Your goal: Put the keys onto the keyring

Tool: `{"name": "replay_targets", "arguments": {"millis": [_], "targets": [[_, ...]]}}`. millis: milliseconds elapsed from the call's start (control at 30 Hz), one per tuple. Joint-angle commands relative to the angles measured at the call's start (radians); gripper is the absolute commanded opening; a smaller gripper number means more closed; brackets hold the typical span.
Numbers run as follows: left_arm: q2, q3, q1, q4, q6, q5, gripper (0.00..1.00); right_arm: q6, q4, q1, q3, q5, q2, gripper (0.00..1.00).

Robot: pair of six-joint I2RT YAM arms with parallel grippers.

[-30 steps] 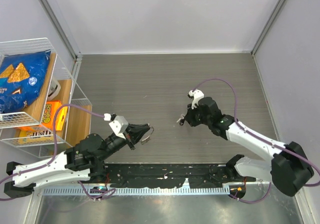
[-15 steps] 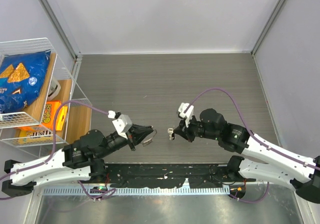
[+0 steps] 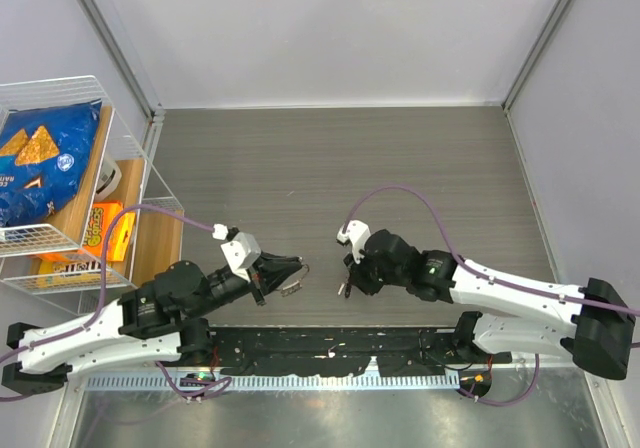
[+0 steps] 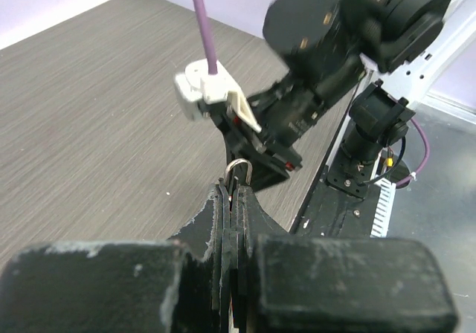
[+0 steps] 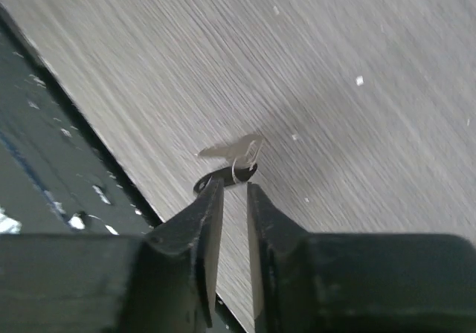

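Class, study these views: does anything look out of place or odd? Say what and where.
Yes. A couple of keys sit just beyond the right end effector, whose fingers stand slightly apart with nothing between them. They look loose, away from the keyring pinched in the left end effector.

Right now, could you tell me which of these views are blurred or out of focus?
Top external: sharp, evenly lit. Right wrist: table streaked with motion blur, keys soft. Left wrist: its own fingers out of focus, keyring fairly crisp, right arm smeared.
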Motion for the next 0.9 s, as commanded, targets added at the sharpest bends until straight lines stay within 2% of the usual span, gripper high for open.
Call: {"name": "replay_targets", "arguments": {"millis": [0, 267, 367, 500, 667, 867], "targets": [[-0.023, 0.025, -0.001, 0.006, -0.006, 0.005, 0.0, 0.141, 0.089, 0.003, -0.049, 0.112, -0.003, 0.31], [-0.021, 0.022, 0.0, 0.009, -0.003, 0.008, 0.0, 0.163, 0.081, 0.001, -0.038, 0.207, -0.029, 0.51], [-0.024, 0.01, -0.001, 0.017, -0.007, 0.008, 0.0, 0.178, 0.069, -0.005, -0.038, 0.242, -0.018, 0.56], [-0.023, 0.005, -0.001, 0.021, -0.01, 0.013, 0.0, 0.204, 0.089, -0.053, -0.063, 0.169, -0.009, 0.55], [-0.02, 0.004, 0.0, 0.023, -0.01, 0.011, 0.0, 0.242, 0.032, -0.06, -0.073, 0.276, -0.03, 0.58], [-0.009, 0.002, -0.001, 0.032, -0.01, 0.014, 0.0, 0.293, -0.039, -0.062, -0.073, 0.27, -0.007, 0.54]]}}
